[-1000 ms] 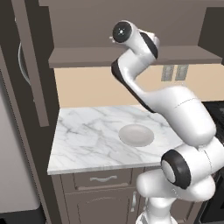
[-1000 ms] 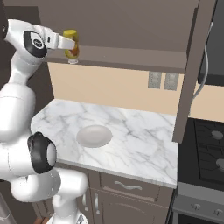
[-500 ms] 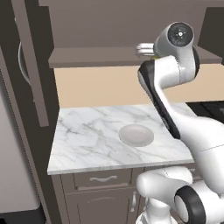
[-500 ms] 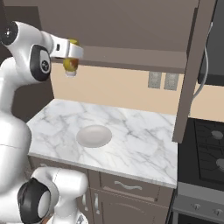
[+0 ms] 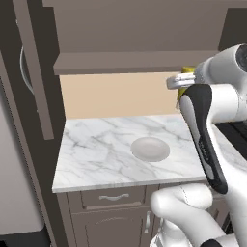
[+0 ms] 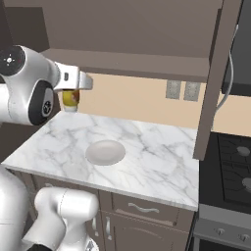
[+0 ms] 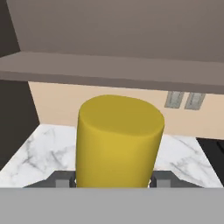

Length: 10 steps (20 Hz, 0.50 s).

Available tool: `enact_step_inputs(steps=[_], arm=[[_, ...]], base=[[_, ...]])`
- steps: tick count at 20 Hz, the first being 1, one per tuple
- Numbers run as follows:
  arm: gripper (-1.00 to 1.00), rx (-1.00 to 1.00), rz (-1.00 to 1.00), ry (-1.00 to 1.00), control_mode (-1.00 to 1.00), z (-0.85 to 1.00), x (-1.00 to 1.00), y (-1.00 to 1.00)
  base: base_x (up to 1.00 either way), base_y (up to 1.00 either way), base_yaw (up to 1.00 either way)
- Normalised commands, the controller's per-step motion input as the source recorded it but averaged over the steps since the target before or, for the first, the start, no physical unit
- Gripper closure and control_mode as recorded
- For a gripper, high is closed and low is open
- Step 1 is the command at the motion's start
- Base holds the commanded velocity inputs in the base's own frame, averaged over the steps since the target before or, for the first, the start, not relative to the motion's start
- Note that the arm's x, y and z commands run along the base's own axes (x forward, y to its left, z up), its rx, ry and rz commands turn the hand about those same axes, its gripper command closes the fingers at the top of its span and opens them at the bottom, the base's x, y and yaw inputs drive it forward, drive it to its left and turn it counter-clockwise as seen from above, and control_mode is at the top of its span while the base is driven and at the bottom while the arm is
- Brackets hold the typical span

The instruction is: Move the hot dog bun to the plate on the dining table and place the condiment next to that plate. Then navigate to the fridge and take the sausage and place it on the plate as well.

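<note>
My gripper (image 7: pixel 116 180) is shut on the condiment (image 7: pixel 118 140), a yellow cylindrical bottle that stands upright between the fingers. In the left base view the gripper (image 5: pixel 185 83) hangs high over the right end of the marble counter, with the condiment (image 5: pixel 182 95) partly hidden behind my forearm. From the right base side the gripper (image 6: pixel 73 93) holds the condiment (image 6: pixel 70 98) above the counter's back left corner. The hot dog bun, the sausage and the dining table are out of view.
A pale round dish (image 5: pixel 150 148) sits in the middle of the marble counter (image 5: pixel 96 154), also seen as the dish (image 6: pixel 105 152). A shelf (image 6: pixel 147 66) runs above. A dark stove (image 6: pixel 233 166) stands right of the counter, a tall dark panel (image 5: pixel 29 96) left.
The arm has swung round toward the right of the left base view. The gripper came down from shelf height with the condiment still in it. Counter and dish stay put.
</note>
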Motion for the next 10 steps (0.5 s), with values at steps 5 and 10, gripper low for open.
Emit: enact_step_inputs(steps=[5,10], arm=[[1.0,-0.08,0.05,0.14,-1.0,-0.45,-0.21,0.15],[1.0,-0.05,0.02,0.14,-1.0,-0.36,-0.05,0.08]], base=[[0.0,0.0,0.0],[0.0,0.0,0.0]])
